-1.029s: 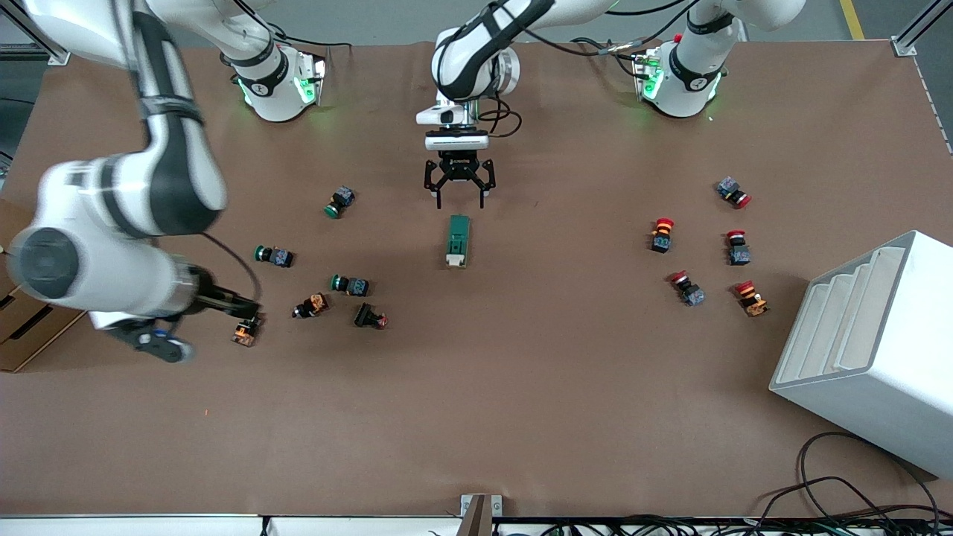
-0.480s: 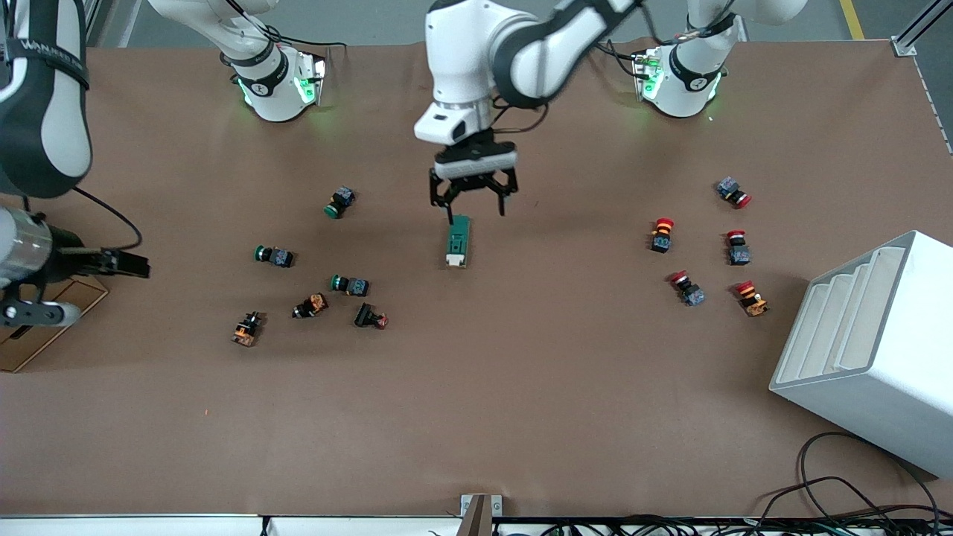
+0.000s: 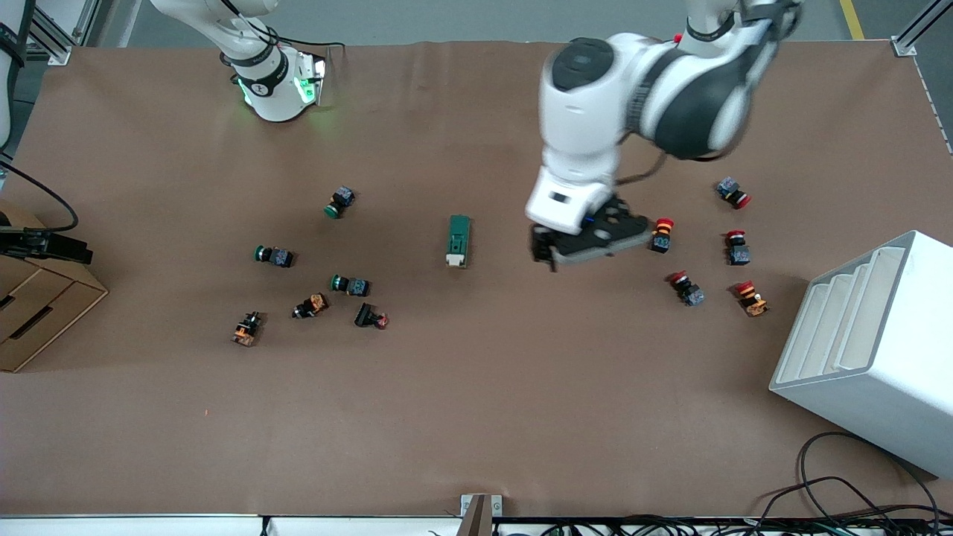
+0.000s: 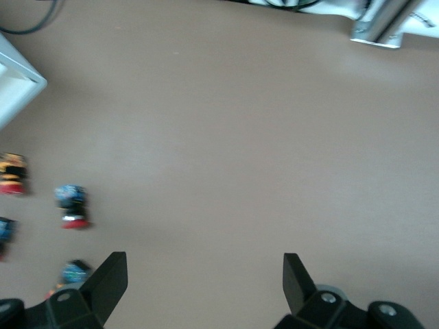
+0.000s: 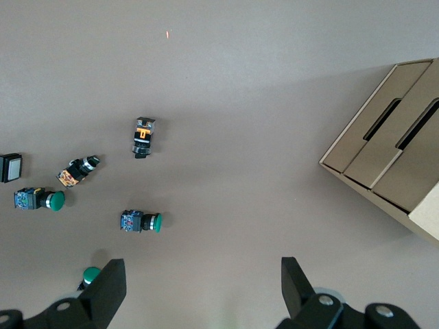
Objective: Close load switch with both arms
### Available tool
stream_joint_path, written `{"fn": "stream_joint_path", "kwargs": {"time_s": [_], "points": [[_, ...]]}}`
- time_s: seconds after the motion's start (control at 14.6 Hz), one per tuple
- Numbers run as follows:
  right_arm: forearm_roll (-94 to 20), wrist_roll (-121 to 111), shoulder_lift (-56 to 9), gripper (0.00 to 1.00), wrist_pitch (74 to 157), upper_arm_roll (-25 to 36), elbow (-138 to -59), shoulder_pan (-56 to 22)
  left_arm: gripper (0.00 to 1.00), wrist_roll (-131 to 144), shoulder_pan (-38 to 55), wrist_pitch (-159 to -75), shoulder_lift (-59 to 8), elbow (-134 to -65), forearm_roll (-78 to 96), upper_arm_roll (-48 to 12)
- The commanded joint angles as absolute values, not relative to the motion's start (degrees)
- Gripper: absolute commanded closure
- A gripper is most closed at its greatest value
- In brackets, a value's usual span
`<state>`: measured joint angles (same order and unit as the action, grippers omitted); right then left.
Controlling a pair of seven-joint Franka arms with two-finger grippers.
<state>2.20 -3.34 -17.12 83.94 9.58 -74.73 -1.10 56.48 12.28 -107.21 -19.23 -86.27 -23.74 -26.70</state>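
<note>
Front view: one load switch (image 3: 459, 240) mid-table, eleven push buttons scattered around; left gripper (image 4: 204, 288) and right gripper (image 5: 199, 288) both spread wide.

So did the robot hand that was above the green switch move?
Yes. The left gripper was over the load switch; now it is beside it, toward the left arm's end, close to a red-capped button. The switch stayed put.
</note>
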Motion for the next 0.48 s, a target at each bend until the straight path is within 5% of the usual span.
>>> {"fn": "stream_joint_path", "kwargs": {"time_s": [0.0,0.41], "points": [[1.49,-3.52,-17.4,0.0,82.18,8.44,-73.39,-0.61,0.0,47.32,8.63,-99.35,-18.72,-81.67,-20.66,-27.42],[-1.57,-1.15,-14.51,0.0,77.17,8.43,-72.68,-1.67,0.0,29.64,1.67,-87.81,-15.74,-76.11,-15.22,-26.9]]}}
